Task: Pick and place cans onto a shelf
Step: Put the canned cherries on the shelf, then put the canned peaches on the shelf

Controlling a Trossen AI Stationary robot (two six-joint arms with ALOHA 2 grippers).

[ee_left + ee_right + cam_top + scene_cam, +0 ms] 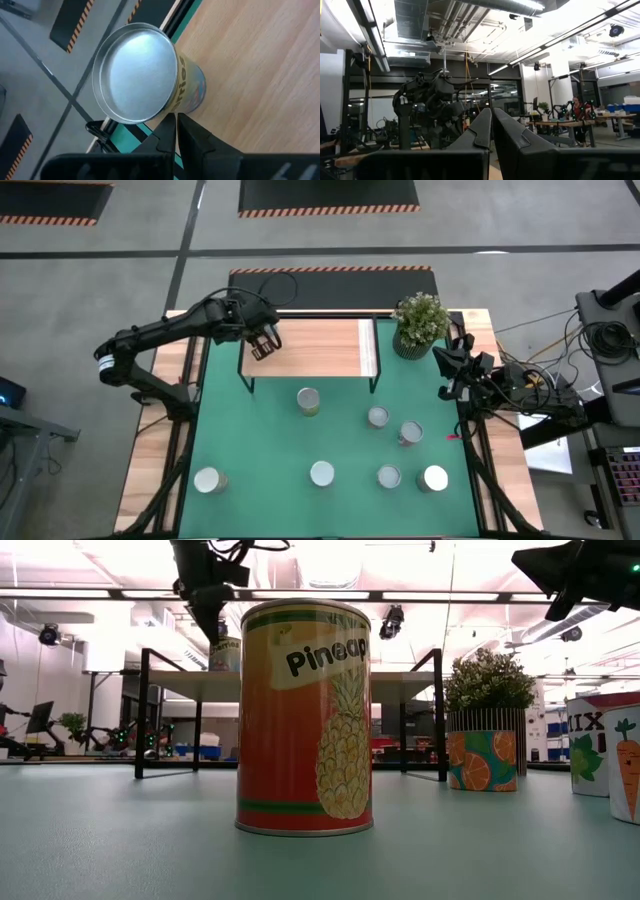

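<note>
The shelf [320, 348], a light-wood board on black legs, stands at the far side of the green mat [260, 440]. One can [135, 72], with a silvery top and a yellow label, stands upright on the board near its left end. My left gripper [265, 345] hangs shut over that end, fingertips [175, 120] right by the can's side. Several more cans stand on the mat, among them one [308, 400] near the shelf and a pineapple can [305, 715]. My right gripper [455, 365] waits shut at the table's right edge, pointing upward. My left gripper's shut fingers slant down from above beside the yellow label side [187, 87] of the can on the shelf. Nothing sits between them. Whether the fingertips touch the can, I cannot tell.
A potted green plant [420, 325] stands by the shelf's right end. Cans are scattered over the mat's near half [388, 477], and one is at the near left [208, 480]. The middle and right of the shelf board [330, 345] are bare wood.
</note>
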